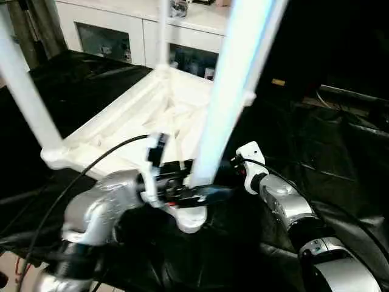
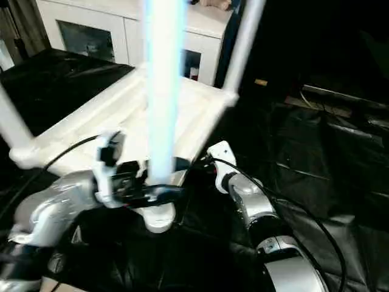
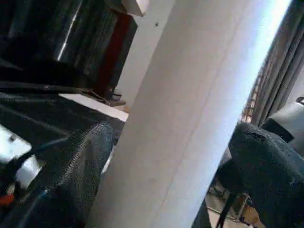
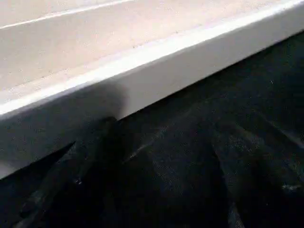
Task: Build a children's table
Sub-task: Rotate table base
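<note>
The children's table lies upside down on black cloth, its ribbed white top (image 1: 121, 121) facing up. White tube legs stand in its corner sockets: one at the left (image 1: 24, 91), one at the back (image 1: 163, 30), one at the right (image 2: 243, 42). The nearest leg (image 1: 225, 91) rises from the near corner socket (image 1: 191, 218). My left gripper (image 1: 194, 193) is shut on this leg just above the socket, with a black finger (image 3: 71, 180) on each side of the tube (image 3: 190, 118). My right gripper (image 4: 161, 142) is open, low beside the top's white rim (image 4: 142, 61).
A white cabinet with glass doors (image 1: 103, 30) stands behind the table. Black cloth (image 1: 316, 140) covers the surface all around and rises in folds at the right. A black cable (image 1: 91, 164) loops over my left forearm.
</note>
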`<state>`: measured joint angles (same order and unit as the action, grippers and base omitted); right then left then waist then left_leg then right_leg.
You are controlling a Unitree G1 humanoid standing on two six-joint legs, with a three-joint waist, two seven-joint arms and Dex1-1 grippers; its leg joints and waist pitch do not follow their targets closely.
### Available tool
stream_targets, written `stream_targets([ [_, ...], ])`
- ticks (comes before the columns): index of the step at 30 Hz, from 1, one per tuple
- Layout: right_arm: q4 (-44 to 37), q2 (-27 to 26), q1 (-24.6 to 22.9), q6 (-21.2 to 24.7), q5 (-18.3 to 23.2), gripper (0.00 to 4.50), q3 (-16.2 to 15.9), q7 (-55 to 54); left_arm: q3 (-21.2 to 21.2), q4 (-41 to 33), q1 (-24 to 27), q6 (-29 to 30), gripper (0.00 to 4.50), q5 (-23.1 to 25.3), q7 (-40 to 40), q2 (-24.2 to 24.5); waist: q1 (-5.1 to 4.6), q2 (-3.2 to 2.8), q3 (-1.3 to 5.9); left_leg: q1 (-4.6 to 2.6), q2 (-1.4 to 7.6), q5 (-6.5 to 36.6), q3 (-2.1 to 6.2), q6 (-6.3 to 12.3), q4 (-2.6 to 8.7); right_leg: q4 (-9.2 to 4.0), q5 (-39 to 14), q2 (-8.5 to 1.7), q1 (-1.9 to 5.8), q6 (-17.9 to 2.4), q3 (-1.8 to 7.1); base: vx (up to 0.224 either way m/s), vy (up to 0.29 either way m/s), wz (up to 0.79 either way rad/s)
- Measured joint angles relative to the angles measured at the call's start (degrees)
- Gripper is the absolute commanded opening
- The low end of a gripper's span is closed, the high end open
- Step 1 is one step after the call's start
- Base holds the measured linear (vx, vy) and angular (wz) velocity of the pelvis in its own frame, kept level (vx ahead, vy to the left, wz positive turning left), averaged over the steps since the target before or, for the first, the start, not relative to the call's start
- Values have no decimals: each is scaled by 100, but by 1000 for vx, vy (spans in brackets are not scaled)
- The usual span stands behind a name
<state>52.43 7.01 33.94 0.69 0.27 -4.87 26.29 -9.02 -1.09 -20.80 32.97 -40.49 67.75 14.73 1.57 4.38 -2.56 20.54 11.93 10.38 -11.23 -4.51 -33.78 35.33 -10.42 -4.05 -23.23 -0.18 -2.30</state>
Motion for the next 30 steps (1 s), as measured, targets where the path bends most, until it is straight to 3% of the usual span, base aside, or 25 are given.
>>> stream_targets([
  [5, 194, 7, 89, -91, 0, 352, 29, 2, -273, 658, -429, -620, 440, 475, -185, -605, 12, -6, -3, 1, -1, 0, -2, 0, -3, -2, 6, -2, 2, -8, 1, 0, 0, 0],
  [10, 194, -2, 89, -138, -11, 352, 30, 31, -413, 918, -609, -989, 440, 763, -403, -933, 2, -11, -4, -2, 4, 0, 0, 0, 1, -2, 6, 5, -1, -8, -2, 0, 0, 0],
  [13, 246, -74, 105, -192, -23, 352, 55, -111, -423, 1411, -831, -1543, 440, 1206, -806, -1102, 1, -19, -5, -2, 3, 0, 0, 0, 1, -6, 7, 5, 0, -9, 1, 0, 0, 0],
  [17, 286, -111, 126, -272, -12, 352, 141, -289, -467, 1796, -884, -2271, 440, 1789, -1171, -1017, 2, -26, -7, -4, 4, 0, 0, 0, 2, -5, 8, 6, -1, -10, 1, 0, 0, 0],
  [20, 259, -108, 121, -299, 0, 352, 153, -280, -472, 1880, -855, -2434, 440, 1971, -1187, -866, 19, -54, -19, -3, 3, 0, 1, 0, 2, -5, 8, 6, -1, -10, 1, 0, 0, 0],
  [24, -90, 111, -115, -344, 12, 352, 193, -196, -543, 2016, -790, -2702, 440, 2375, -1274, -490, 41, -116, -35, -2, -2, 0, 0, 1, 1, -6, 8, -2, 2, -11, 1, 0, 0, 0],
  [30, -531, 401, -567, -345, 64, 352, 332, -131, -537, 2658, -791, -3118, 440, 2687, -1301, -283, 44, -132, -45, 0, -1, 0, 1, 0, 2, -6, 14, -2, 0, -16, -2, 0, 0, 0],
])
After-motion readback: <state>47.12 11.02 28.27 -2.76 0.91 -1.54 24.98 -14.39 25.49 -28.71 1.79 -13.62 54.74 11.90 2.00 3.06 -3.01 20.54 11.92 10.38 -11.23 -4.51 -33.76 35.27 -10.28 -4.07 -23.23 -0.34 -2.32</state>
